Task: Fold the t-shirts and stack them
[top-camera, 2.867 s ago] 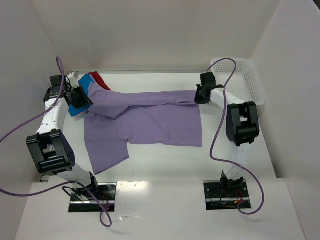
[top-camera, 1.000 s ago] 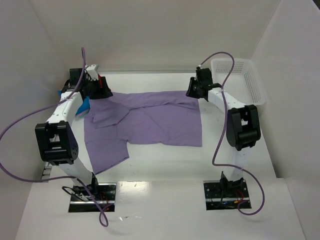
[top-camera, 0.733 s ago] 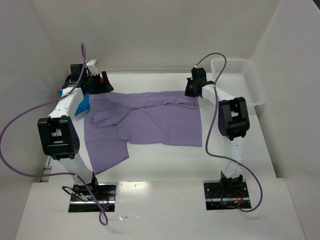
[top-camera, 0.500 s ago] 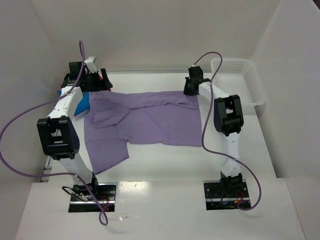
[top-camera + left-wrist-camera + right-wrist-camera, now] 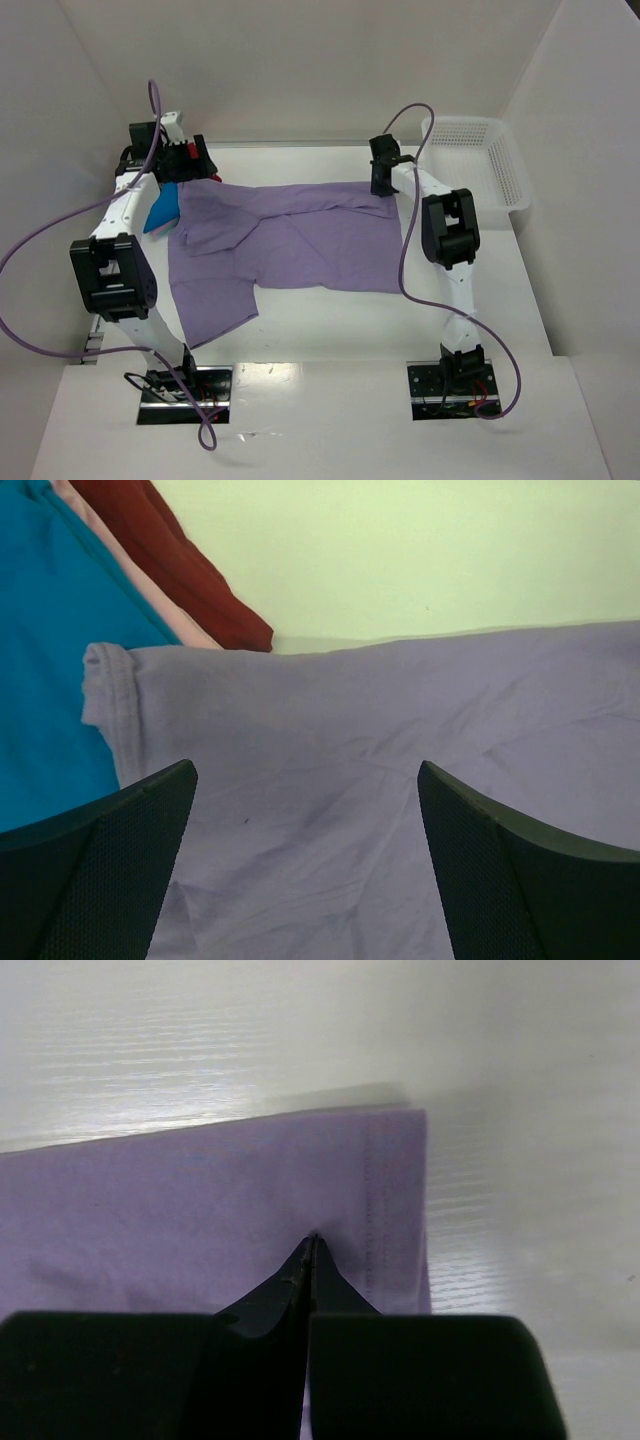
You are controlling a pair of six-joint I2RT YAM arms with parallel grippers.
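Top external gives me the lavender shirt (image 5: pixel 290 245) lying flat and creased on the table (image 5: pixel 330 320). My left gripper (image 5: pixel 305 780) gapes over its far-left corner, beside the folded blue shirt (image 5: pixel 40 630), pink shirt (image 5: pixel 132 575) and red shirt (image 5: pixel 190 575). The right gripper (image 5: pixel 312 1245) has its jaws pressed together at the far-right hem.

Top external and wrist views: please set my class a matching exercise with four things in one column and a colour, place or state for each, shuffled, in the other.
Things
1. spread t-shirt
2. basket
3. left gripper
4. right gripper

Descriptions
a. jaws shut
b. lavender
c. jaws wide open
d. at the far right

Pairs: 1-b, 2-d, 3-c, 4-a
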